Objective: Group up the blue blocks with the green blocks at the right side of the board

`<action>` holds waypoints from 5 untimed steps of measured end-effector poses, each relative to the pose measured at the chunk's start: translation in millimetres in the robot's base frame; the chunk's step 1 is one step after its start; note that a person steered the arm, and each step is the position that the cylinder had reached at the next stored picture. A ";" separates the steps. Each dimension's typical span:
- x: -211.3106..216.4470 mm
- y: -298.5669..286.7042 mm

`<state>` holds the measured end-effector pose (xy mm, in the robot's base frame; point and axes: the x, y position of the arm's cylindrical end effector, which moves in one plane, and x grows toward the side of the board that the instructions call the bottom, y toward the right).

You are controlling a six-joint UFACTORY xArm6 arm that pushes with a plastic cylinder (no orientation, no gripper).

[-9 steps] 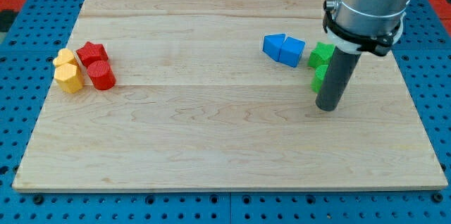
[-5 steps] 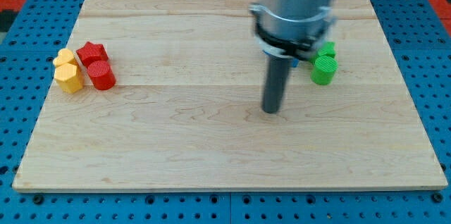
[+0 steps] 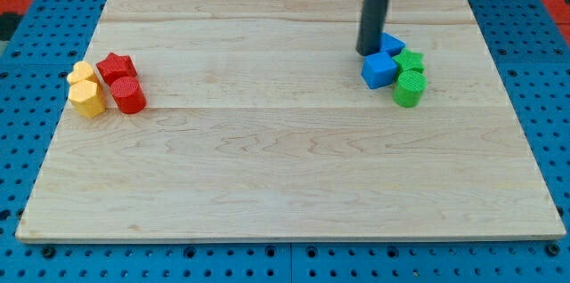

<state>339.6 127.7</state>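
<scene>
The wooden tabletop (image 3: 285, 158) carries, at far right, a blue cube (image 3: 379, 69) and a second blue block (image 3: 392, 44) touching the green star (image 3: 411, 60) and green cylinder (image 3: 410, 90). My tip (image 3: 367, 52) rests just left of the blue blocks; no claw is fitted.

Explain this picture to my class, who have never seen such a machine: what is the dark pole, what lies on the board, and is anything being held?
The dark pole is a robot arm's pushing rod; it holds nothing, only slides blocks. My tip rests at the view's upper right, just left of the blue blocks. One camera looks down on a wooden board. A blue cube and a blue wedge-like block sit against a green star and a green cylinder. At the view's left lie two yellow blocks, a red star and a red cylinder.
</scene>
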 end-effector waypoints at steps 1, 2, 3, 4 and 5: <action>33.9 -3.1; 36.1 -22.0; -19.1 -21.0; -48.5 37.9; -16.1 52.9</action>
<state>323.5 180.7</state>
